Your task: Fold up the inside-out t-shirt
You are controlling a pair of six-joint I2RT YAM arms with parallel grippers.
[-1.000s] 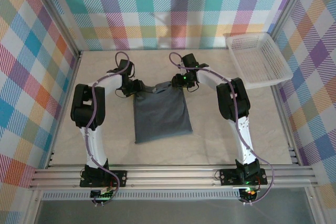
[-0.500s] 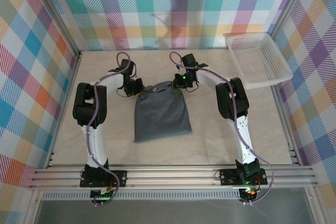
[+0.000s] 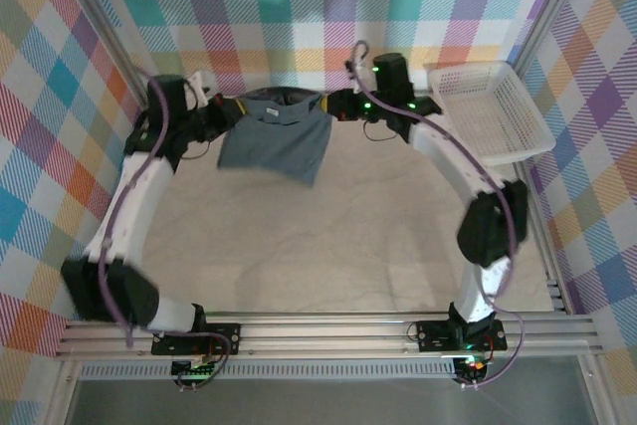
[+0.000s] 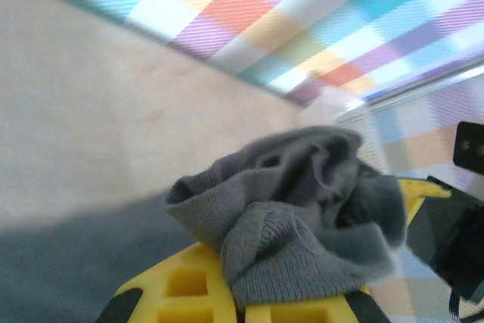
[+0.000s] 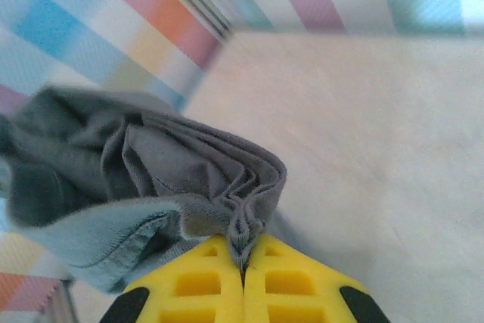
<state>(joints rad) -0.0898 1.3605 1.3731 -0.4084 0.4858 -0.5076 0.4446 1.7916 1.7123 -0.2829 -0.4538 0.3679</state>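
Hanging between both grippers at far side of table (image 3: 299, 246), inside-out t-shirt (image 3: 279, 141) is lifted clear of the surface, top edge stretched L-R, lower part drooping loose, skewed toward the left.

Top view: left gripper (image 3: 225, 112) pinches the shirt's left top corner, right gripper (image 3: 334, 106) the right one. Prob. reason: two-corner hold lets fabric hang and flatten under its own weight before it's laid down for a fold. Both arms reach far out, wrists close to the checked back wall (image 3: 299, 7); left arm's elbow sits low near-left, right arm's elbow juts out at right, approx. mid-depth. White mesh basket (image 3: 493, 111) sits far right, apart from the shirt.

Left wrist view: yellow fingers (image 4: 181, 285) clamped, a thick wad of grey knit bunched over them. Grip looks bulky, could slip unevenly.

Right wrist view: jaws pressed together w/ a pleated fold of cloth nipped at the seam; hem stitching shows below-left. Tidier bite than the left's.
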